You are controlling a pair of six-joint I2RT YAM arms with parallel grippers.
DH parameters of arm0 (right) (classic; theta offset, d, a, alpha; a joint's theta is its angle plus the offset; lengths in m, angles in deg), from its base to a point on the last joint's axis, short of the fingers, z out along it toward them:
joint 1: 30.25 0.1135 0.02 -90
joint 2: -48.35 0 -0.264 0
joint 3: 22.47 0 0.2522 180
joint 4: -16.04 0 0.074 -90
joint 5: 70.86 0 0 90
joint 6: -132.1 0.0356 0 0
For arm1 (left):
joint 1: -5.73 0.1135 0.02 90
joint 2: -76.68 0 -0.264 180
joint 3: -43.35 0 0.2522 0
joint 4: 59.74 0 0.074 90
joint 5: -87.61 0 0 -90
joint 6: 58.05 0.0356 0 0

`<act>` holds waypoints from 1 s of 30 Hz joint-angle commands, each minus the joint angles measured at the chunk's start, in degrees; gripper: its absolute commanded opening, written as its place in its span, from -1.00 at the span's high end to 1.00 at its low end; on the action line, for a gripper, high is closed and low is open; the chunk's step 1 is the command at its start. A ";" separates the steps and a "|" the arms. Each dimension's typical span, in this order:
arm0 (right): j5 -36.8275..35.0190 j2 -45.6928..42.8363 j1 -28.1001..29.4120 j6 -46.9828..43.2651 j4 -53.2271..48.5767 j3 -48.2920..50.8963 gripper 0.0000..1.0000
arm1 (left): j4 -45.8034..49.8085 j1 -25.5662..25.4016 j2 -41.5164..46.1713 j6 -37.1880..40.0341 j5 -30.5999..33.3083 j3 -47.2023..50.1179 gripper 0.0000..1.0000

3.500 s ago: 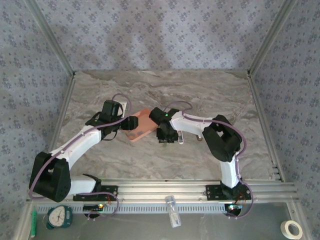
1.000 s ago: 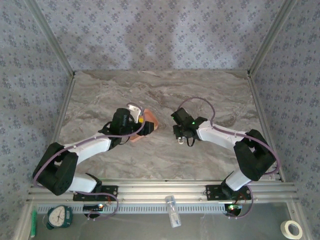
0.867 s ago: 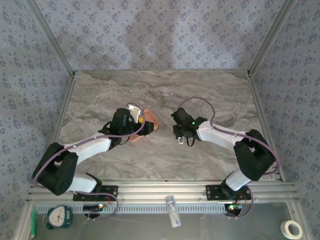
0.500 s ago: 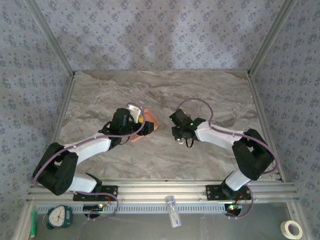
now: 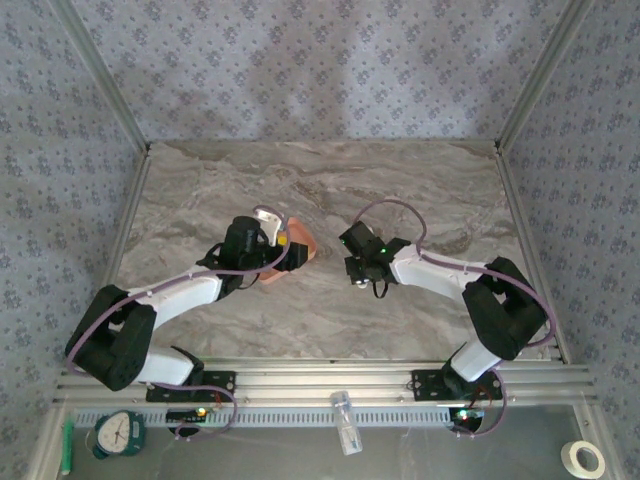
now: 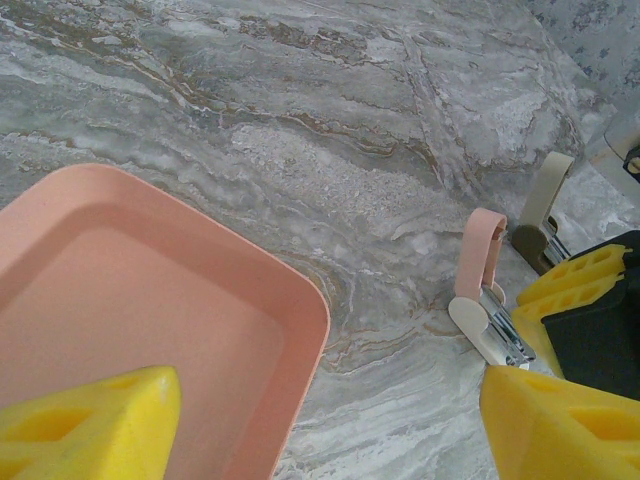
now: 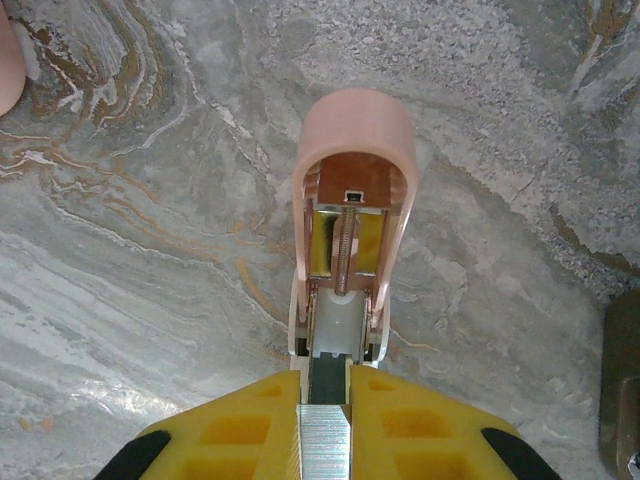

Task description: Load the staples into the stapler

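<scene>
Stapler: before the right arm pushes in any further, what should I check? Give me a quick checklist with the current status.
1. Lid of the stapler up, channel exposed: ok.
2. The right gripper shut on the staples: ok.
3. The staples lined up with the channel: ok, roughly, in the right wrist view.
4. The staples seated in the channel: cannot tell; the fingers hide the entry.
5. The left gripper steadying the stapler: not ok; it is open over the tray rim, apart from the stapler.

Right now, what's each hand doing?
Left hand: open, holding nothing.
Right hand: closed on a strip of staples.
</scene>
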 commanded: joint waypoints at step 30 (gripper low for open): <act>-1.81 0.11 1.05 2.12 -0.66 0.49 0.65 | -0.96 -0.68 0.61 0.79 0.64 -0.72 -0.56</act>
